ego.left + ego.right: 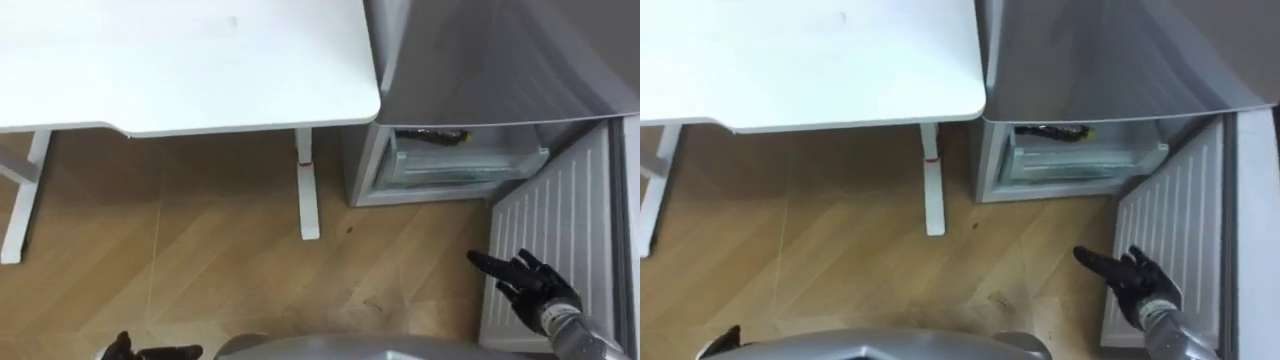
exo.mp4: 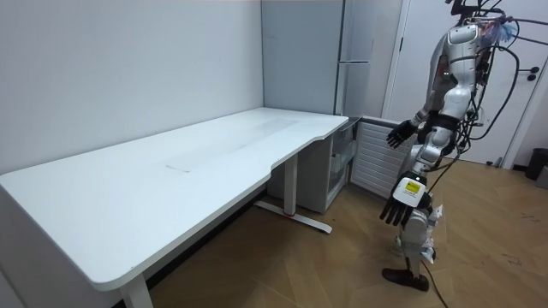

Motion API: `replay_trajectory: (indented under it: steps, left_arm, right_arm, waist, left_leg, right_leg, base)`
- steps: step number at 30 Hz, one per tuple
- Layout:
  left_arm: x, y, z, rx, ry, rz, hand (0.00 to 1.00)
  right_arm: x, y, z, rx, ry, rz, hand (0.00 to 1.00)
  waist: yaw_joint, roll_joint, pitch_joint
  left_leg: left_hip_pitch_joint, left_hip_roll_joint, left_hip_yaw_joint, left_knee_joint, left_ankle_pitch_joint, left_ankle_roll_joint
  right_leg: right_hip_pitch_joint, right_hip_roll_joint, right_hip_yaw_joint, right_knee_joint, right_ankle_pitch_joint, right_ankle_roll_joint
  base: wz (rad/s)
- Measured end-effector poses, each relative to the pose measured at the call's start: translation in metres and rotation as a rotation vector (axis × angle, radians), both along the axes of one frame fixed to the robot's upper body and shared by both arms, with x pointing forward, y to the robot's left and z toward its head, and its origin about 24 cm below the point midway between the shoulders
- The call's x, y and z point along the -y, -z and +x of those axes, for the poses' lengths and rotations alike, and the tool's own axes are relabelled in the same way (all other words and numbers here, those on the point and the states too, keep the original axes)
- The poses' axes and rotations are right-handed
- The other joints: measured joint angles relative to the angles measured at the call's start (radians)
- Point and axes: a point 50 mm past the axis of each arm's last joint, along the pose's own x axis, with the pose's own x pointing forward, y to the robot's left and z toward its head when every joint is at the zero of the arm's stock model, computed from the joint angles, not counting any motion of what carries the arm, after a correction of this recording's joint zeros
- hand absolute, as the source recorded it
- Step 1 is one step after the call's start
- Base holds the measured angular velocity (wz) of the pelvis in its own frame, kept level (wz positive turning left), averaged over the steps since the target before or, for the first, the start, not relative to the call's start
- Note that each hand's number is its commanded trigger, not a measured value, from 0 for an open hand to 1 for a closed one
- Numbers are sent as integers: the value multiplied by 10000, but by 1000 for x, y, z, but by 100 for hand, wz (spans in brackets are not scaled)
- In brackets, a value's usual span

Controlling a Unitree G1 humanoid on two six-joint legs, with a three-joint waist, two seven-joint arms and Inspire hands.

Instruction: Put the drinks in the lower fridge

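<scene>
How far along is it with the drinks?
Nearly done, it seems. The lower fridge door stands open; a dark item, perhaps a drink, lies in the drawer. The right hand, open and empty, reaches by the door; the left hand hangs empty. Shutting the door remains.

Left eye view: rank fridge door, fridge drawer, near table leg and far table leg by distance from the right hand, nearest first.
From the right hand:
1. Fridge door: swung open, just beside the hand on the right.
2. Fridge drawer: ahead, in the open lower compartment.
3. Near table leg: off to the left, next to the fridge.
4. Far table leg: at the view's left edge.
</scene>
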Motion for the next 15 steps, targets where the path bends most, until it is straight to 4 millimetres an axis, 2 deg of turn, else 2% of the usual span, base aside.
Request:
replay_trajectory:
  steps: [3,9,11,15]
  left_arm:
    - [-3,-1,0,-27,-201,78,0]
    - [-2,-1,0,-378,479,271,0]
    - [0,0,0,-397,393,318,0]
    - [-1,0,-6,-419,-240,343,0]
  right_arm:
    - [5,-22,23,970,-368,-1194,0]
    - [9,-60,50,1851,-1234,-3919,0]
    - [12,-69,53,2018,-1219,-4593,0]
    - [30,-104,55,2905,-28,-6156,0]
  waist:
    - [-167,14,-27]
    - [-345,23,-70]
    - [-375,13,-74]
    - [-390,-83,-44]
  left_leg:
    - [-1,15,63,-33,0,0]
    - [27,17,144,-43,1,0]
    - [89,13,145,-77,1,0]
    - [364,7,193,-219,3,0]
  right_leg:
    - [-43,25,81,3,55,-10]
    - [-73,35,219,1,69,-15]
    - [-55,36,289,3,71,-13]
    - [90,52,377,-8,71,-11]
  base:
    - [-13]
    - [-7]
    - [-7]
    - [-9]
